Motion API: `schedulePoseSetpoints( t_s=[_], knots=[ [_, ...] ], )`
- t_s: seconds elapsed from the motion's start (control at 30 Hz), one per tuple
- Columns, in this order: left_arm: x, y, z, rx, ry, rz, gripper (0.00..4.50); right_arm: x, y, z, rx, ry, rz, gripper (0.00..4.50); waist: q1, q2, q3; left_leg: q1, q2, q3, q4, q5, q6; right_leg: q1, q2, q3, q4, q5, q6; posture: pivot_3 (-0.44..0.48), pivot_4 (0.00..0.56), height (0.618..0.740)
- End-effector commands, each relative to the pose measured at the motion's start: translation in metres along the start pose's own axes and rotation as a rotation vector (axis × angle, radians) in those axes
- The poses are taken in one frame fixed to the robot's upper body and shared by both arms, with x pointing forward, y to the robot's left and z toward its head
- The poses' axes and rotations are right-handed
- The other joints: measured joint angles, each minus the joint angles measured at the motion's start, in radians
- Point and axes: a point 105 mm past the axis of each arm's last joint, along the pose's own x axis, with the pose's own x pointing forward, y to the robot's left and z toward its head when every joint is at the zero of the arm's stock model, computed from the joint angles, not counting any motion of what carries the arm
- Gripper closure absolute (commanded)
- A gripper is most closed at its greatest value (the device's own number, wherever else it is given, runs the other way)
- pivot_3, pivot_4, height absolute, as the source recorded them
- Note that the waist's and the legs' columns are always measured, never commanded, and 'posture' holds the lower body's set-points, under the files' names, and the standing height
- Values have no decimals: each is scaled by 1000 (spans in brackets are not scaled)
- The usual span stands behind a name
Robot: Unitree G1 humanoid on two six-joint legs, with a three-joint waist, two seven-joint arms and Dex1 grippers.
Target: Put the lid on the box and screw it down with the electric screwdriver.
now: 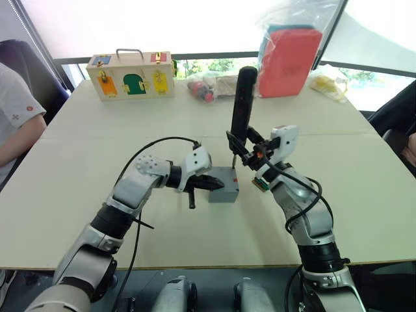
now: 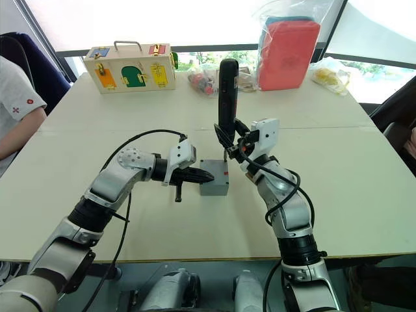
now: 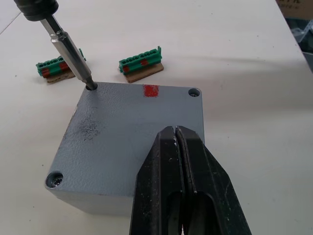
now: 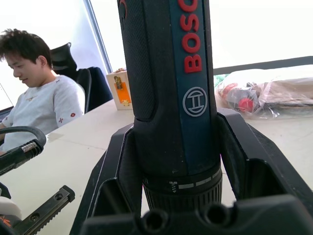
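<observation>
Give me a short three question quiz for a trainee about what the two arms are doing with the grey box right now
1. True or false: the lid is already on the box.
2. Which tool grips the electric screwdriver? A) left tool B) right tool C) neither
3. Fill in: the screwdriver's bit sits in a corner ____ of the lid.

Key:
1. True; the lid covers the box top.
2. B; the right tool is clamped around the upright screwdriver, while the left tool, fingers together, rests on the lid.
3. Screw hole; the other corner holes in the left wrist view have no bit in them.
</observation>
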Motion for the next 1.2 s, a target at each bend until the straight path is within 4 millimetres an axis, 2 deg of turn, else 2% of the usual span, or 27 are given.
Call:
schedulePoseSetpoints(
  t_s=[0.03,0.53,0.9,1.2],
  knots=[
    [2,-5,-11,-11,49,-8,4500,-13,-14,-47,25,188,-72,2717,0,0,0,2,0,0,-1,0,0,2,0,0,-1,0,-1,0,150,740],
    [3,-5,-10,-16,44,-9,4500,-14,-23,-63,28,243,-130,2717,0,-4,-18,3,0,-5,-4,-3,-2,2,-5,-2,-9,-2,-4,0,150,740],
    [2,-5,-14,-35,44,-5,4500,-29,-17,-65,-8,187,-124,2717,2,-5,-22,4,-2,-6,-7,-3,-2,3,-7,-2,-12,-2,-4,0,150,740],
    [1,-6,-18,-45,52,-1,4500,-42,-20,-87,-9,267,-171,2717,2,-6,-33,6,-3,-6,-12,-3,-2,4,-9,-2,-14,-3,-5,0,150,740]
  ],
)
